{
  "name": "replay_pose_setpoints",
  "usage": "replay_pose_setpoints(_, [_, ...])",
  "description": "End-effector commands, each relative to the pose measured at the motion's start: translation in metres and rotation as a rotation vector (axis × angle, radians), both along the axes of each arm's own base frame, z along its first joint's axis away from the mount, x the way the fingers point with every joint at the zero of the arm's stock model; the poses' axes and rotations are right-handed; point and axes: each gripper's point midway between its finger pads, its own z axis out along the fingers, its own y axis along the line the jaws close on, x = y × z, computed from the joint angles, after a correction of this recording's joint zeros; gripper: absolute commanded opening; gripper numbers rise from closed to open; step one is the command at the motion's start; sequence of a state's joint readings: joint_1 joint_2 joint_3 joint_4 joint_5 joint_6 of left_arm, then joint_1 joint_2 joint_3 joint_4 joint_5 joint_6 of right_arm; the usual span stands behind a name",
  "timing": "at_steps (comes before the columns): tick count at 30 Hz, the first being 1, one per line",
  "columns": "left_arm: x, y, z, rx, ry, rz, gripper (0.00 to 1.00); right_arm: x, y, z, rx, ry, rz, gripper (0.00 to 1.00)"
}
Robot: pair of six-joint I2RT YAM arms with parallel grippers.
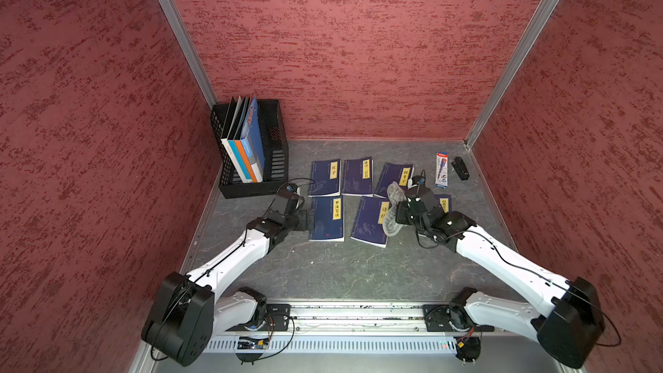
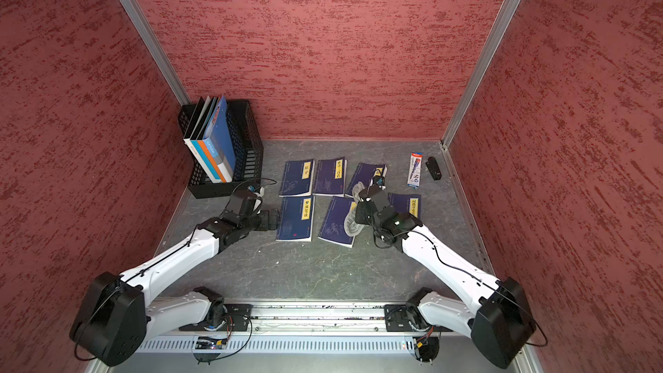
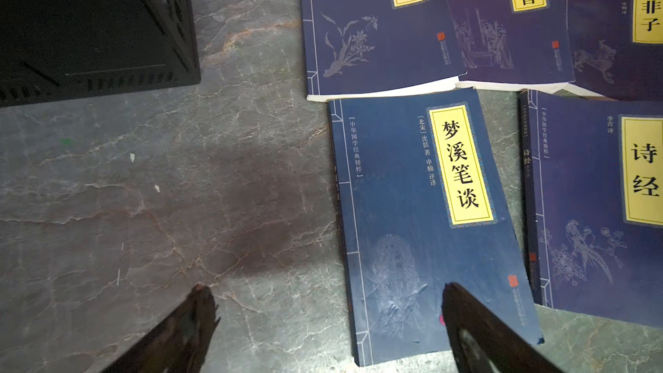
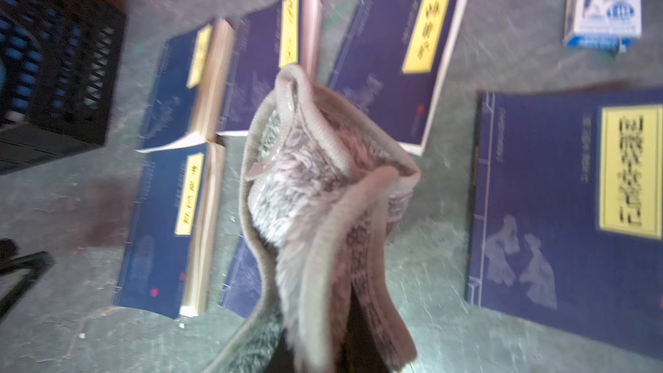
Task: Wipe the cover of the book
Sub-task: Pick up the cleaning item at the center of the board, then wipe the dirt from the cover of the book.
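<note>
Several dark blue books with yellow title labels lie flat in two rows on the grey table. My right gripper (image 1: pixel 396 215) is shut on a crumpled grey fuzzy cloth (image 1: pixel 389 226), which hangs over the near-middle book (image 1: pixel 367 224). In the right wrist view the cloth (image 4: pixel 315 188) hides the jaws and most of that book (image 4: pixel 244 281). My left gripper (image 3: pixel 324 288) is open at the near-left book (image 3: pixel 412 209). One of its fingers (image 3: pixel 477 331) is over the cover's lower corner and the other is over bare table. In a top view it (image 2: pixel 274 219) sits at that book's left edge.
A black mesh file basket (image 1: pixel 276 159) holding upright folders stands at the back left, close to the left arm. A boxed pen pack (image 1: pixel 441 170) and a small black stapler (image 1: pixel 460 168) lie at the back right. Red walls close in three sides.
</note>
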State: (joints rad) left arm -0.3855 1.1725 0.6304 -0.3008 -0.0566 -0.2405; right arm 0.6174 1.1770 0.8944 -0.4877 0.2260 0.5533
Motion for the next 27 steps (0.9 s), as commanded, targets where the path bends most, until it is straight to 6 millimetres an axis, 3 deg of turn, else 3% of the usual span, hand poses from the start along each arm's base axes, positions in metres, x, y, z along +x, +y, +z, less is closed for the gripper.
replay_pose_setpoints(1, [0.002, 0.0, 0.008, -0.038, 0.004, 0.015, 1.0, 0.015, 0.031, 0.009, -0.012, -0.031, 0.113, 0.1])
replay_pose_setpoints(5, [0.001, 0.007, 0.015, -0.064, -0.006, 0.052, 1.0, 0.037, 0.087, 0.008, 0.048, -0.054, 0.241, 0.1])
replay_pose_setpoints(9, [-0.003, 0.014, 0.021, -0.085, -0.01, 0.088, 1.0, 0.053, 0.143, -0.017, 0.038, -0.031, 0.35, 0.1])
replay_pose_setpoints(14, [-0.007, 0.018, 0.023, -0.093, 0.013, 0.107, 1.0, 0.066, 0.188, -0.054, 0.06, 0.007, 0.416, 0.1])
replay_pose_setpoints(20, [-0.009, 0.019, 0.025, -0.098, 0.014, 0.11, 1.0, 0.074, 0.202, -0.093, 0.043, 0.056, 0.423, 0.1])
replay_pose_setpoints(27, [-0.009, 0.019, 0.023, -0.099, 0.023, 0.109, 1.0, 0.074, 0.197, -0.14, -0.023, 0.116, 0.409, 0.1])
